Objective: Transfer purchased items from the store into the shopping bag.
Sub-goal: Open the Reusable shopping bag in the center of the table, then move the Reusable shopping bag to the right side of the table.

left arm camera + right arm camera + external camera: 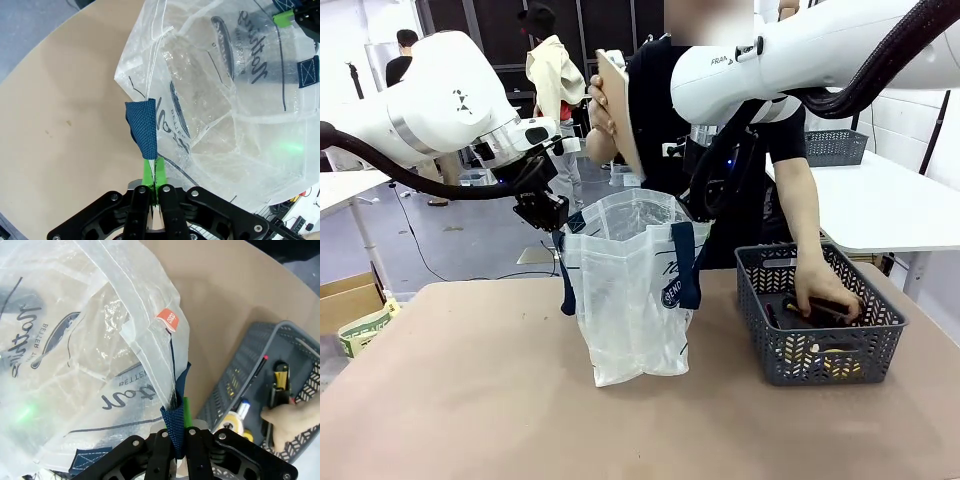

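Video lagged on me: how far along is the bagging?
Done: left gripper and right gripper, jaws shut on the handles, hold the bag open. In hand: the person holds a packet above it, other hand in the basket. Left: the basket's items.

The shopping bag (635,300) stood open on the table (470,400), its left rim pinched by the left gripper (548,215). The person's hand (820,295) was inside the grey basket (820,365); the other held up a flat tan packet (618,105).

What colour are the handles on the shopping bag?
Navy blue; the handles show best in the left wrist view.
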Controlling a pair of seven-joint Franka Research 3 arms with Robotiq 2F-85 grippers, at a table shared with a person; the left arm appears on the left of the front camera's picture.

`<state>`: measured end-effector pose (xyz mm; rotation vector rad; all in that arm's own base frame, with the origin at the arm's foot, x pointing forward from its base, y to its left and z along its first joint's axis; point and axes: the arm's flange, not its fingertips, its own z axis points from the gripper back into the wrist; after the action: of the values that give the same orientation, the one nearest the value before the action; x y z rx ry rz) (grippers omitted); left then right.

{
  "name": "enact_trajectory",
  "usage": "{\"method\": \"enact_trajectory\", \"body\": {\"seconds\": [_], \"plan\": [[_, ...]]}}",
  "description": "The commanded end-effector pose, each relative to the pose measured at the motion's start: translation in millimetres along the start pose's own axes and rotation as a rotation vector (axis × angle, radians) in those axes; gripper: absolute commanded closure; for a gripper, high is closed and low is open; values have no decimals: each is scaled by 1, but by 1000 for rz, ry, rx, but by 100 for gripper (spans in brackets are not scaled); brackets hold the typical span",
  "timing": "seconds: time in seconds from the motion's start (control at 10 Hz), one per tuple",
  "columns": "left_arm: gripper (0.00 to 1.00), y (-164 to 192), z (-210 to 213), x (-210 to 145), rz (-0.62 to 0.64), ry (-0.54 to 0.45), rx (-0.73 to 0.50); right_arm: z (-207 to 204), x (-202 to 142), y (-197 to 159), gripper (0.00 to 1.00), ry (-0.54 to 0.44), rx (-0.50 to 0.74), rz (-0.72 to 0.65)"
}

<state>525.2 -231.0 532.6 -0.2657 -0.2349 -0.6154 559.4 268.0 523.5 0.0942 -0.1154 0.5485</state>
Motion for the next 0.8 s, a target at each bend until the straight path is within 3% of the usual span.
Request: {"method": "enact_trajectory", "body": {"seconds": [0.0,0.7], "plan": [[100,-1,0,0,12,1,2,-1,-1,-1,100,3,0,-2],[100,-1,0,0,12,1,2,-1,-1,-1,100,3,0,-2]]}}
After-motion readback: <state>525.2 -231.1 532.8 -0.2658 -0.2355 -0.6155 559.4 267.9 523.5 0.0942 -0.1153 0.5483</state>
